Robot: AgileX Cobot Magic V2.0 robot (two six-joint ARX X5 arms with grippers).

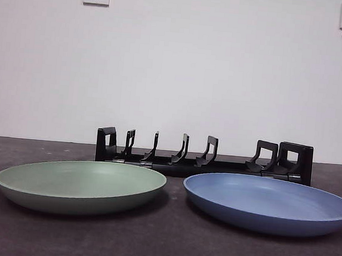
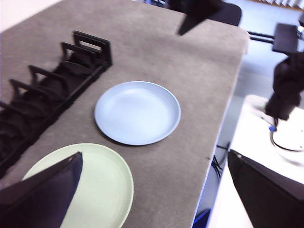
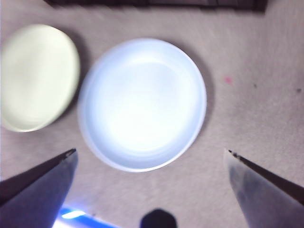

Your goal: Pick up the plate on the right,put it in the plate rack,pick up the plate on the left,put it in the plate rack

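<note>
Green comes first on my screen: the shallow, round, pale green plate [image 1: 80, 186] lies flat on the grey-brown felt-like tabletop [image 1: 160, 247], untouched. Behind it and stretching across to the other dish is the long, low black plastic plate rack [image 1: 203, 156], its curved dividers standing upright with every slot empty. To the right sits the shallow, round, blue plate [image 1: 268, 203], also flat on the table, just in front of the rack's blocky end and close beside the green one without touching it.

My left gripper [image 2: 152, 190] hangs high and back with jaws spread wide, holding nothing; I leave it waiting. My right gripper [image 3: 149, 190] is moving in high from the right toward the blue plate, jaws wide apart and empty.

I judge the task barely begun: this is the approach to the first pick. To do it well, I would descend toward the near rim, straddle the edge with one jaw inside and one outside, then close firmly before lifting, since a shallow lip may slip.
</note>
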